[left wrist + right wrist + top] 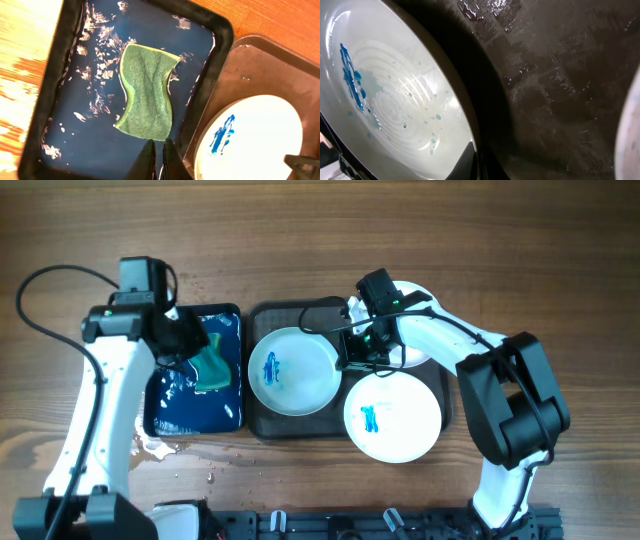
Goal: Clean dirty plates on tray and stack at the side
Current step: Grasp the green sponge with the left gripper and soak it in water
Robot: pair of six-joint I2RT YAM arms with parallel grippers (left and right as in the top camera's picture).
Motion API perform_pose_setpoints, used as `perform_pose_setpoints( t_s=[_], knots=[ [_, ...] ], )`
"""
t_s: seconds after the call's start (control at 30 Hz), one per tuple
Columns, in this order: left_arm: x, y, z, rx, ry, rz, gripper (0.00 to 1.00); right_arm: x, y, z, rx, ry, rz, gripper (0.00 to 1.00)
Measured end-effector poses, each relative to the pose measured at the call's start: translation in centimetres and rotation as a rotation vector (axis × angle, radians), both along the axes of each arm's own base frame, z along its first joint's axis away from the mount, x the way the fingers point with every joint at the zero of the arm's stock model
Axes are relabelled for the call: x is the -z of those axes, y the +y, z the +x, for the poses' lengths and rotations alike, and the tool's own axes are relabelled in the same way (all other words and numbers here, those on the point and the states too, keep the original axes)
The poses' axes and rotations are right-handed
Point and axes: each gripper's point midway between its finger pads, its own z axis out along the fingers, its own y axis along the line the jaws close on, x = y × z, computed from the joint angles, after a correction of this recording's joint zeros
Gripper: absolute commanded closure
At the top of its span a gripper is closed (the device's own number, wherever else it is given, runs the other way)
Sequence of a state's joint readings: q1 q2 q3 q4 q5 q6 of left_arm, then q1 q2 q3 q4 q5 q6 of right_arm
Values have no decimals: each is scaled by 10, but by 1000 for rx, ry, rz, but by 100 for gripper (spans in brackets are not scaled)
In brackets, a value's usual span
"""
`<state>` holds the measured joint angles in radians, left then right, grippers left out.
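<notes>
Reference: the tray (265, 423), dark grey, wet.

- Near right corner of the tray: a dirty plate (392, 418) overhangs the near rim, blue smear left of its centre.
- Left half of the tray: second plate (293, 370) lies flat, with a blue smear and droplets. The right gripper (475, 162) sits at this plate's rim toward the tray's middle, fingers pressed together. Cannot tell whether the rim is nipped between them.
- Far right corner of the tray: third plate (412, 359), mostly under the right arm.
- Just left of the tray: blue tray (210, 75) holding water and a green sponge (147, 92). The left gripper (156, 157) is pressed together and empty, in the air above the sponge.

Handling, as a judgement: the plates are stiff, breakable, slick when wet. The thin rim is the only hold, so pinch it squarely and expect tilt. The sponge is soft and soaked; take it across its narrow waist.
</notes>
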<state>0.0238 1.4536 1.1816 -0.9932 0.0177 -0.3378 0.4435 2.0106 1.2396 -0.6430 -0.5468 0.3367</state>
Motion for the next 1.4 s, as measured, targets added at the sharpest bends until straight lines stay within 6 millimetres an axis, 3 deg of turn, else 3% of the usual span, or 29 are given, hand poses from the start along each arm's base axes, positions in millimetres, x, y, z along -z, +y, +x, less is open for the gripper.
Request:
perform_pose_setpoints(
  t_s=[0.1, 0.13, 0.27, 0.33, 0.53, 0.67, 0.9, 0.93, 1.0, 1.07, 1.4],
  knots=[
    [1, -12, -4, 42, 17, 37, 30, 0, -1, -2, 0, 7, -3, 96],
    [5, -11, -3, 40, 28, 44, 30, 0, -1, -3, 0, 14, -6, 95],
    [45, -4, 1, 33, 152, 53, 39, 0, -2, -5, 0, 23, -7, 96],
    [78, -4, 4, 49, 234, 44, 40, 1, -2, -5, 0, 25, -8, 96],
    [105, -6, 12, 63, 264, 34, 49, 1, -2, -5, 0, 25, -8, 96],
    [111, -7, 17, 68, 257, 32, 49, 1, -2, -6, 0, 29, -10, 96],
    [110, -7, 21, 69, 239, 33, 61, 1, -5, -11, 0, 52, -21, 96],
    [111, -7, 21, 70, 239, 33, 64, 1, -5, -11, 0, 52, -21, 96],
    [113, -6, 20, 70, 249, 34, 88, 1, -5, -11, -1, 52, -20, 96],
    [119, -4, 18, 70, 273, 42, 96, 1, -5, -11, -1, 52, -21, 96],
    [116, -4, 14, 68, 289, 39, 96, 1, -5, -11, -1, 52, -21, 96]
  ],
)
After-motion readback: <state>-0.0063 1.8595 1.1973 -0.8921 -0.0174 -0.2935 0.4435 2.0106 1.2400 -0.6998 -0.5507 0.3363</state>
